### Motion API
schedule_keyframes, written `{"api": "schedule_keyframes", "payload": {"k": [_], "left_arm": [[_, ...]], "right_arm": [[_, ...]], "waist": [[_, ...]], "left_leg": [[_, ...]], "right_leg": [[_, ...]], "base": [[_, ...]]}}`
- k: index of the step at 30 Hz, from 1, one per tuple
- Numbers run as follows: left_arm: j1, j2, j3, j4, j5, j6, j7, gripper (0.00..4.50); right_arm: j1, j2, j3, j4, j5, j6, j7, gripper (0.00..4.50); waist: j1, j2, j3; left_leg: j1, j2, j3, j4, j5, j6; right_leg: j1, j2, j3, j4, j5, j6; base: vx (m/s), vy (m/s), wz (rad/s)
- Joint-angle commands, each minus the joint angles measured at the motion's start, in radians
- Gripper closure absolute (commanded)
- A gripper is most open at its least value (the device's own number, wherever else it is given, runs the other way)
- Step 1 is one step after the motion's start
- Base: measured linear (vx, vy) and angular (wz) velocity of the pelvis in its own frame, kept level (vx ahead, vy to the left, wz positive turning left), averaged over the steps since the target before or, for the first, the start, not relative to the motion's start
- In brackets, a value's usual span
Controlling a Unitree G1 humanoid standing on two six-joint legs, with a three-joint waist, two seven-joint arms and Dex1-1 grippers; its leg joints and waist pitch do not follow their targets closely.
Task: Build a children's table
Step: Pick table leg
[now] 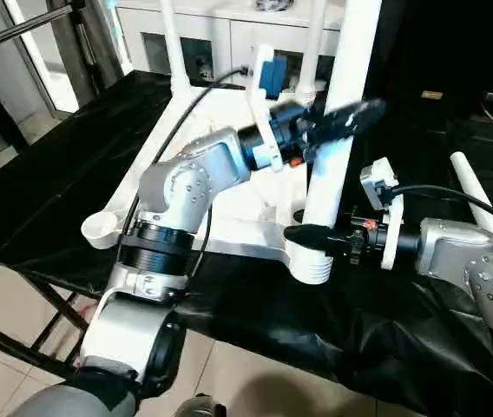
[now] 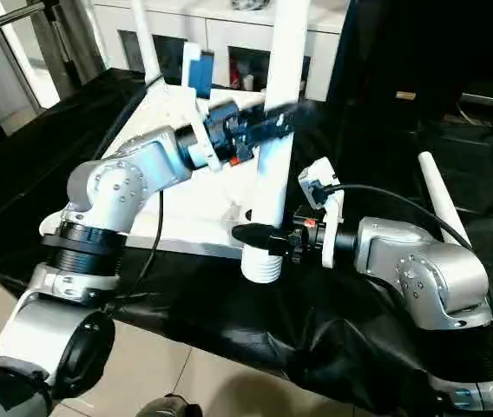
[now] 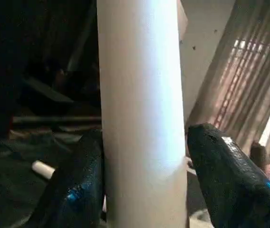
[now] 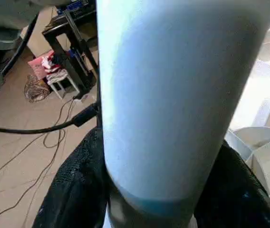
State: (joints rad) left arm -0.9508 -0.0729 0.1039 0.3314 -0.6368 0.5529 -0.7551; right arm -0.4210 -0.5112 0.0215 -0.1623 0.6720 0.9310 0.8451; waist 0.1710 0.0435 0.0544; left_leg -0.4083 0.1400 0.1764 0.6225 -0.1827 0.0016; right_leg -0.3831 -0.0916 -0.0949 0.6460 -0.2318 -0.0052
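The tabletop (image 1: 229, 217) lies upside down on the black cloth (image 1: 55, 191). Two legs stand at its far corners, a third leg (image 1: 338, 130) is at the 5 o'clock corner, clenched low by the right gripper (image 1: 312, 234). The left gripper (image 3: 139, 190) brackets it higher, one finger apart. A fourth leg (image 1: 481, 195) lies at 3 o'clock; the 8 o'clock socket (image 1: 101, 228) rests on the cloth.

Head stereo pair looks forward and down over both forearms at the black-draped surface (image 1: 47, 200). Each wrist camera sits close, sighting along its own fingers (image 3: 230, 175). All four views share the upright white leg (image 1: 338, 130).
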Motion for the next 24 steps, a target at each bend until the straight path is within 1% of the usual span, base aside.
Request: {"api": "schedule_keyframes", "payload": {"k": [1, 2, 3, 4, 6, 7, 8, 9, 10, 11, 12, 13, 14, 15, 16, 17, 18, 19, 20, 21, 22, 23, 24], "left_arm": [[-0.059, -0.027, 0.064, -0.009, -0.05, -0.035, 0.074, 1.7], [-0.075, -0.043, 0.095, 0.002, -0.069, -0.054, 0.097, 1.7], [-0.081, -0.047, 0.105, 0.006, -0.076, -0.061, 0.103, 1.7], [-0.104, -0.056, 0.146, 0.034, -0.106, -0.087, 0.13, 1.7], [-0.137, -0.061, 0.21, 0.078, -0.156, -0.125, 0.172, 1.7], [-0.137, -0.061, 0.21, 0.078, -0.156, -0.125, 0.172, 1.7], [-0.162, -0.053, 0.265, 0.119, -0.197, -0.153, 0.209, 1.7], [-0.163, -0.052, 0.268, 0.122, -0.2, -0.155, 0.211, 1.7], [-0.164, -0.041, 0.282, 0.136, -0.195, -0.169, 0.213, 1.7], [-0.149, -0.012, 0.247, 0.151, -0.123, -0.183, 0.206, 1.7], [-0.139, 0.006, 0.222, 0.158, -0.075, -0.191, 0.2, 1.7], [-0.132, 0.016, 0.207, 0.162, -0.048, -0.195, 0.197, 1.7], [-0.1, 0.06, 0.119, 0.179, 0.069, -0.217, 0.181, 1.7], [-0.061, 0.117, 0.002, 0.204, 0.191, -0.241, 0.152, 1.7], [-0.043, 0.143, -0.054, 0.217, 0.244, -0.252, 0.139, 1.7], [-0.036, 0.153, -0.074, 0.221, 0.263, -0.256, 0.134, 1.7], [-0.022, 0.175, -0.119, 0.232, 0.304, -0.266, 0.122, 1.7], [0.011, 0.215, -0.198, 0.244, 0.362, -0.298, 0.069, 1.7], [0.037, 0.24, -0.246, 0.251, 0.394, -0.327, 0.018, 1.7], [0.059, 0.263, -0.288, 0.258, 0.422, -0.35, -0.025, 1.7], [0.108, 0.32, -0.39, 0.279, 0.499, -0.412, -0.134, 1.7], [0.11, 0.322, -0.394, 0.281, 0.503, -0.415, -0.139, 1.7], [0.11, 0.322, -0.394, 0.281, 0.503, -0.415, -0.139, 1.7]], "right_arm": [[-0.001, 0.007, 0.002, -0.01, 0.004, -0.01, -0.014, 2.59], [-0.001, 0.013, 0.0, -0.01, 0.004, -0.015, -0.018, 2.59], [-0.001, 0.015, -0.001, -0.01, 0.003, -0.017, -0.019, 2.59], [-0.002, 0.027, -0.009, -0.007, 0.003, -0.025, -0.029, 2.59], [-0.007, 0.049, -0.029, 0.003, 0.004, -0.041, -0.049, 2.59], [-0.007, 0.049, -0.029, 0.003, 0.004, -0.041, -0.049, 2.59], [-0.014, 0.069, -0.053, 0.018, 0.004, -0.051, -0.078, 2.59], [-0.014, 0.071, -0.055, 0.019, 0.004, -0.052, -0.081, 2.59], [-0.015, 0.083, -0.068, 0.028, -0.004, -0.065, -0.104, 2.59], [-0.015, 0.097, -0.083, 0.037, -0.015, -0.081, -0.132, 2.59], [-0.014, 0.105, -0.092, 0.042, -0.021, -0.091, -0.149, 2.59], [-0.014, 0.109, -0.097, 0.044, -0.024, -0.096, -0.158, 2.59], [-0.011, 0.122, -0.109, 0.057, -0.048, -0.122, -0.199, 2.59], [-0.008, 0.129, -0.115, 0.08, -0.091, -0.159, -0.248, 2.59], [-0.006, 0.132, -0.116, 0.091, -0.114, -0.177, -0.271, 2.59], [-0.006, 0.133, -0.117, 0.095, -0.121, -0.184, -0.279, 2.59], [-0.005, 0.135, -0.118, 0.105, -0.14, -0.199, -0.298, 2.59], [0.002, 0.14, -0.128, 0.117, -0.162, -0.225, -0.329, 2.59], [0.008, 0.145, -0.138, 0.124, -0.174, -0.24, -0.352, 2.59], [0.014, 0.149, -0.144, 0.128, -0.186, -0.253, -0.371, 2.59], [0.032, 0.154, -0.146, 0.135, -0.226, -0.294, -0.413, 2.59], [0.033, 0.155, -0.145, 0.136, -0.228, -0.297, -0.415, 2.59], [0.033, 0.155, -0.145, 0.136, -0.228, -0.297, -0.415, 2.59]], "waist": [[0.001, -0.022, -0.076], [0.003, -0.023, -0.075], [0.004, -0.024, -0.075], [0.004, -0.022, -0.074], [0.001, -0.024, -0.073], [-0.001, -0.024, -0.074], [-0.002, -0.025, -0.074], [-0.001, -0.023, -0.075], [0.0, -0.024, -0.075], [-0.001, -0.023, -0.075], [-0.002, -0.023, -0.077], [-0.002, -0.022, -0.076], [-0.002, -0.022, -0.076], [-0.003, -0.023, -0.076], [-0.004, -0.021, -0.075], [-0.002, -0.018, -0.077], [-0.004, -0.016, -0.076], [-0.003, -0.019, -0.078], [-0.005, -0.017, -0.078], [-0.006, -0.015, -0.08], [-0.005, -0.013, -0.081], [-0.009, -0.015, -0.079], [-0.012, -0.014, -0.08]], "left_leg": [[0.021, 0.098, -0.043, -0.065, -0.082, 0.064], [0.019, 0.096, -0.043, -0.063, -0.074, 0.071], [0.019, 0.095, -0.043, -0.063, -0.071, 0.075], [0.02, 0.094, -0.043, -0.062, -0.071, 0.079], [0.019, 0.091, -0.043, -0.063, -0.079, 0.076], [0.019, 0.093, -0.044, -0.064, -0.08, 0.077], [0.021, 0.092, -0.043, -0.063, -0.077, 0.078], [0.022, 0.092, -0.043, -0.063, -0.078, 0.077], [0.022, 0.095, -0.044, -0.064, -0.074, 0.076], [0.022, 0.095, -0.044, -0.064, -0.068, 0.077], [0.024, 0.095, -0.045, -0.066, -0.057, 0.079], [0.025, 0.096, -0.045, -0.067, -0.057, 0.08], [0.024, 0.096, -0.044, -0.067, -0.056, 0.073], [0.023, 0.098, -0.048, -0.071, -0.053, 0.068], [0.025, 0.097, -0.045, -0.072, -0.056, 0.057], [0.028, 0.098, -0.048, -0.074, -0.057, 0.049], [0.031, 0.098, -0.045, -0.076, -0.068, 0.027], [0.028, 0.098, -0.047, -0.077, -0.065, 0.017], [0.028, 0.098, -0.044, -0.078, -0.064, 0.011], [0.028, 0.099, -0.045, -0.079, -0.061, 0.004], [0.031, 0.099, -0.045, -0.079, -0.062, -0.002], [0.027, 0.097, -0.044, -0.08, -0.057, 0.001], [0.029, 0.096, -0.042, -0.08, -0.065, -0.005]], "right_leg": [[0.057, -0.102, 0.064, -0.075, 0.033, -0.271], [0.057, -0.102, 0.064, -0.075, 0.038, -0.27], [0.056, -0.102, 0.064, -0.076, 0.036, -0.269], [0.056, -0.101, 0.063, -0.078, 0.025, -0.264], [0.056, -0.099, 0.062, -0.08, 0.009, -0.26], [0.056, -0.098, 0.061, -0.078, 0.009, -0.259], [0.054, -0.097, 0.062, -0.079, 0.009, -0.256], [0.053, -0.097, 0.062, -0.078, 0.006, -0.258], [0.053, -0.097, 0.062, -0.078, 0.01, -0.254], [0.052, -0.096, 0.062, -0.076, 0.017, -0.252], [0.049, -0.094, 0.063, -0.074, 0.021, -0.234], [0.048, -0.095, 0.064, -0.077, 0.019, -0.227], [0.05, -0.097, 0.063, -0.076, 0.021, -0.224], [0.045, -0.093, 0.066, -0.078, 0.004, -0.188], [0.044, -0.092, 0.067, -0.076, -0.006, -0.175], [0.042, -0.094, 0.066, -0.079, -0.02, -0.162], [0.042, -0.093, 0.066, -0.08, -0.028, -0.16], [0.045, -0.096, 0.066, -0.079, -0.015, -0.161], [0.045, -0.095, 0.067, -0.076, -0.006, -0.161], [0.043, -0.096, 0.066, -0.074, 0.006, -0.165], [0.041, -0.098, 0.066, -0.073, 0.021, -0.169], [0.042, -0.096, 0.067, -0.074, 0.031, -0.167], [0.043, -0.095, 0.066, -0.069, 0.052, -0.176]], "base": [[0.0, 0.0, 0.0], [0.0, 0.0, 0.0], [0.0, 0.0, 0.0], [0.0, 0.0, 0.0], [0.0, 0.0, 0.0], [0.0, 0.0, 0.0], [0.0, 0.0, 0.0], [0.0, 0.0, 0.0], [0.0, 0.0, 0.0], [0.0, 0.0, 0.0], [0.0, 0.0, 0.0], [0.0, 0.0, 0.0], [0.0, 0.0, 0.0], [0.0, 0.0, 0.0], [0.0, 0.0, 0.0], [0.0, 0.0, 0.0], [0.0, 0.0, 0.0], [0.0, 0.0, 0.0], [0.0, 0.0, 0.0], [0.0, 0.0, 0.0], [0.0, 0.0, 0.0], [0.0, 0.0, 0.0], [0.0, 0.0, 0.0]]}}
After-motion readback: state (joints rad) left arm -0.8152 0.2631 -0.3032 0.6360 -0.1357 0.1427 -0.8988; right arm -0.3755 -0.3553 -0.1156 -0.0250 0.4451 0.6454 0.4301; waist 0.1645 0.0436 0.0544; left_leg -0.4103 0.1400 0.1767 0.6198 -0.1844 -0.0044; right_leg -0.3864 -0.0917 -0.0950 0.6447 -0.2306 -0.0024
